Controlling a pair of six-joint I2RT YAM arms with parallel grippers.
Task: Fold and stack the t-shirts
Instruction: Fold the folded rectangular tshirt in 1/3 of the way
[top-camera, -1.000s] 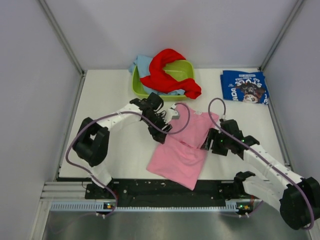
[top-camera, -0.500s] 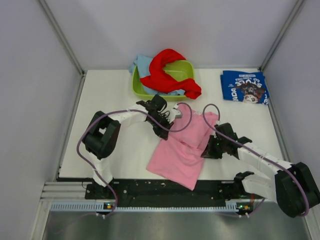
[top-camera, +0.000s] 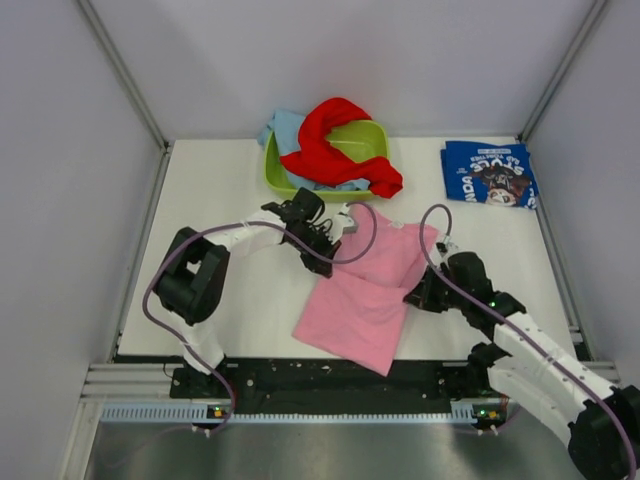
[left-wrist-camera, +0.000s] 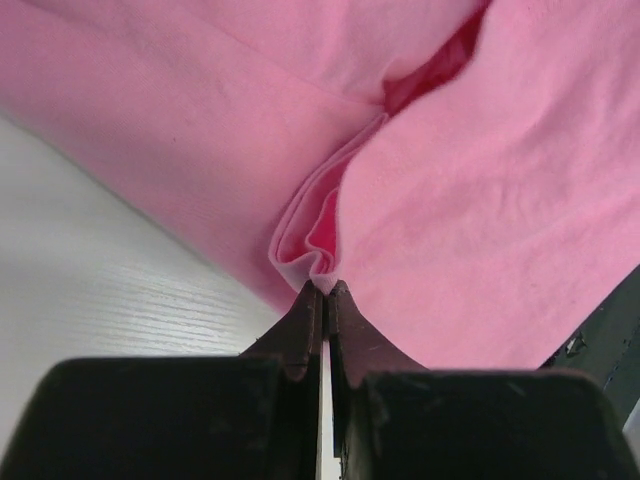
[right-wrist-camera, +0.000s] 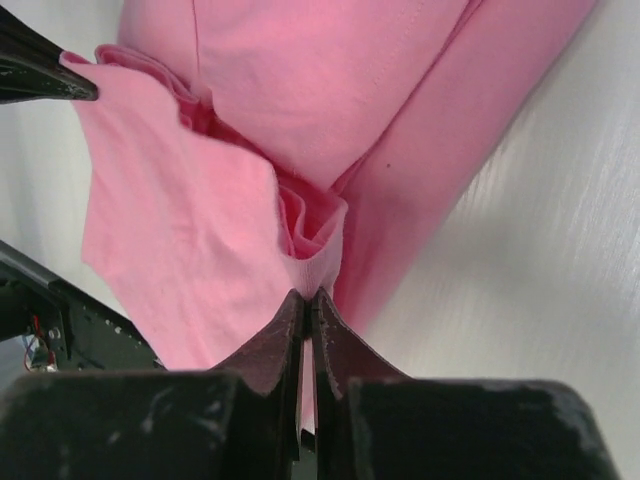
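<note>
The pink t-shirt (top-camera: 362, 292) lies mostly flat in the middle of the table, between my two arms. My left gripper (top-camera: 328, 243) is shut on a pinched fold of its left upper edge; in the left wrist view the gripper (left-wrist-camera: 325, 290) has pink t-shirt cloth (left-wrist-camera: 460, 190) bunched at its tips. My right gripper (top-camera: 414, 296) is shut on the shirt's right edge, and the right wrist view shows this gripper (right-wrist-camera: 308, 296) holding a gathered fold of the pink t-shirt (right-wrist-camera: 300, 90). A navy blue t-shirt (top-camera: 488, 173) lies folded at the back right. The red t-shirt (top-camera: 338, 150) and the light blue one (top-camera: 284, 128) hang over the tub.
The lime green tub (top-camera: 372, 138) stands at the back centre, just behind my left gripper. Grey walls close in the table on the left, back and right. A black rail (top-camera: 330, 378) runs along the near edge under the shirt's lower corner.
Both grippers have gone from open to shut on the pink t-shirt's edges. The left gripper has shifted slightly back and the right arm has swung toward the front.
</note>
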